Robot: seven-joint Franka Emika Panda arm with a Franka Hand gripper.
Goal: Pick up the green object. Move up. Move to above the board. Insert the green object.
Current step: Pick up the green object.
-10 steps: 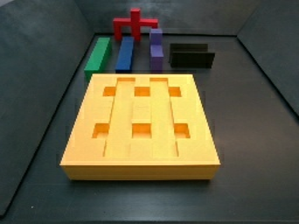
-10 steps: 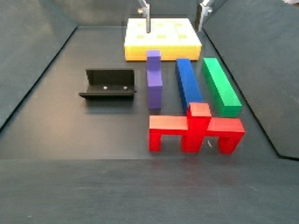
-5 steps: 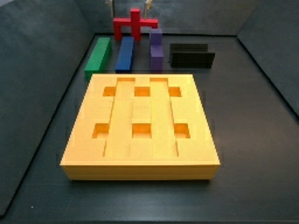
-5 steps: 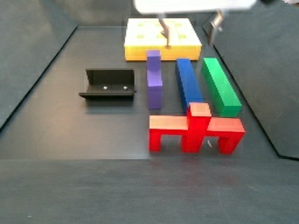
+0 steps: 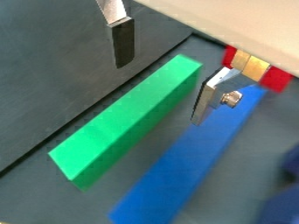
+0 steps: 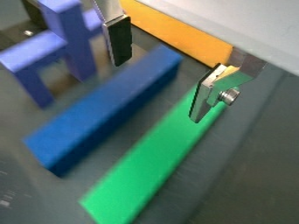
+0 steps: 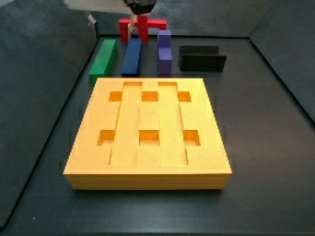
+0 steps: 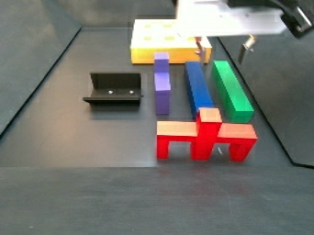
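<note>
The green object (image 8: 232, 88) lies flat on the dark floor, alongside the blue bar (image 8: 196, 85), near the board (image 8: 157, 37). The gripper (image 5: 163, 72) hovers above the green object's end, fingers (image 5: 121, 41) spread wide on either side, grasping nothing. A red piece (image 8: 207, 138) stands nearby.

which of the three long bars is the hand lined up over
The long green rectangular bar, outermost of the row beside the blue bar. The open hand hangs above it, fingers straddling it in one wrist view.
</note>
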